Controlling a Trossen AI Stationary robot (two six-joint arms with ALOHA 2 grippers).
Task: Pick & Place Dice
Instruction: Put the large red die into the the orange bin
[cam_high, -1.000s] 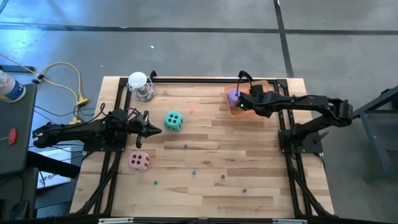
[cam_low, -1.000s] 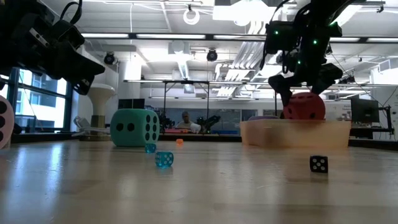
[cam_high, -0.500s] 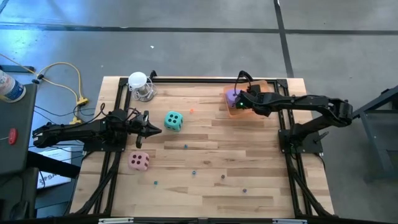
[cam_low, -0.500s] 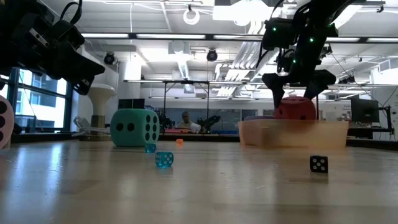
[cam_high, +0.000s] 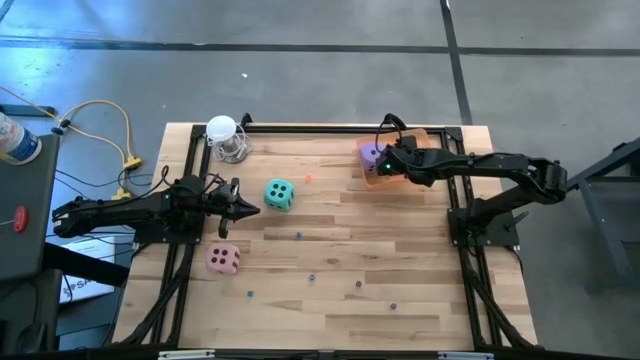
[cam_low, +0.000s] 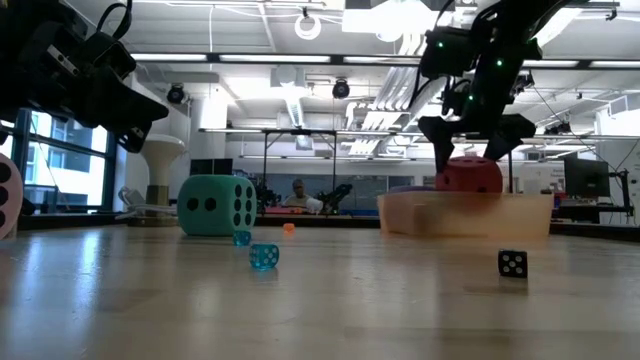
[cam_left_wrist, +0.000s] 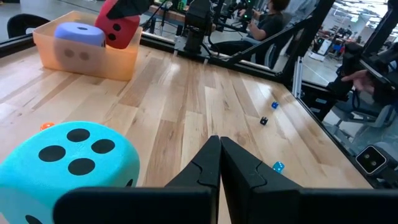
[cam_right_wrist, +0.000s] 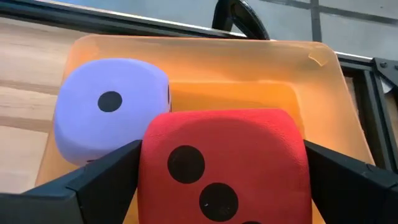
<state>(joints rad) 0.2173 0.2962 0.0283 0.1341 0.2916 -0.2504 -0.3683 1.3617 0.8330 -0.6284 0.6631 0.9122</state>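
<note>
A pale wooden plank table (cam_high: 330, 260) is seen in a large, brightly lit hall. At its far right stands a translucent orange plastic bin (cam_right_wrist: 249, 68); inside lies a purple foam die (cam_right_wrist: 112, 118). Beside that, a red foam die (cam_right_wrist: 224, 168) is between the open right gripper (cam_right_wrist: 224, 180) fingers, in the bin. The cubes are judged light and squashy, best taken on opposite flat faces. Well left of the bin sit a teal foam die (cam_high: 279, 194) and a pink foam die (cam_high: 223, 259); there the left gripper (cam_left_wrist: 219, 155) waits, fingers together.

In the high view the right gripper (cam_high: 385, 163) covers the red die (cam_right_wrist: 222, 163) entirely, and its fingertips are in view on either side of it in the right wrist picture; beside it, the purple die (cam_high: 371, 154) shows only partly past the arm
</note>
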